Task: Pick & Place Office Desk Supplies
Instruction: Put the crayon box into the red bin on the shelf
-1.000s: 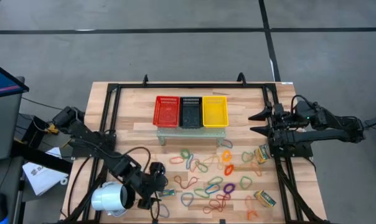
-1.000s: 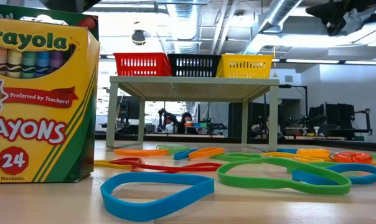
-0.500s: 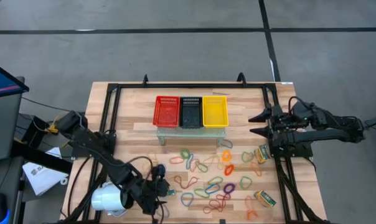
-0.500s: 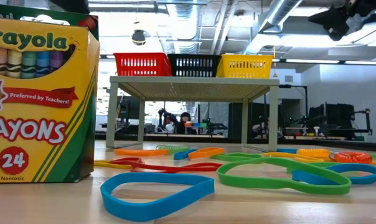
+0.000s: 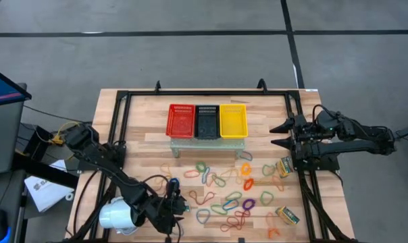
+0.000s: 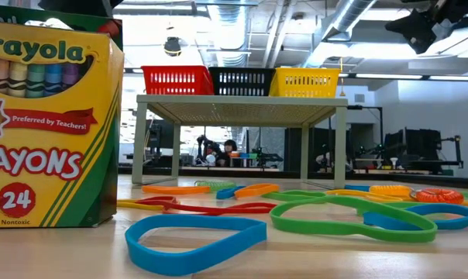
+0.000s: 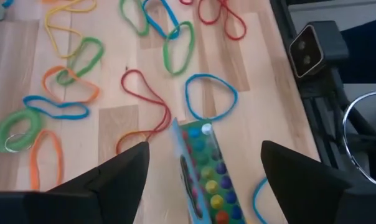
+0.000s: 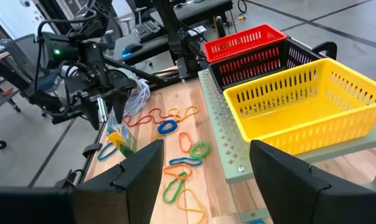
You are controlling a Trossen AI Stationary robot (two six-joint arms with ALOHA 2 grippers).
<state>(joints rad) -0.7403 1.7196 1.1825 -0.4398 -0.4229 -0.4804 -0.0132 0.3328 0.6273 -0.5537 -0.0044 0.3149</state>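
Observation:
Coloured rubber-band loops (image 5: pixel 224 196) lie scattered flat on the wooden table in front of the shelf. A small Crayola crayon packet (image 7: pixel 203 180) stands on end near the table's near edge; it looms large in the low view (image 6: pixel 48 124). My left gripper (image 7: pixel 203 148) hangs open above it (image 5: pixel 177 202), one finger on either side, with a gap on both sides. Two more packets (image 5: pixel 283 166) (image 5: pixel 287 214) lie at the right. My right gripper (image 5: pixel 282 133) waits open above the table's right side.
Red, black and yellow mesh baskets (image 5: pixel 206 121) sit on a low green shelf (image 6: pixel 238 108) at the table's far middle. A white cylinder (image 5: pixel 118 214) lies at the near left beside my left arm. Black frame rails (image 5: pixel 123 135) run along both sides.
My left gripper has moved toward the table's right, away from the white cylinder, and now stands over the crayon packet. The packet and the bands have stayed where they were.

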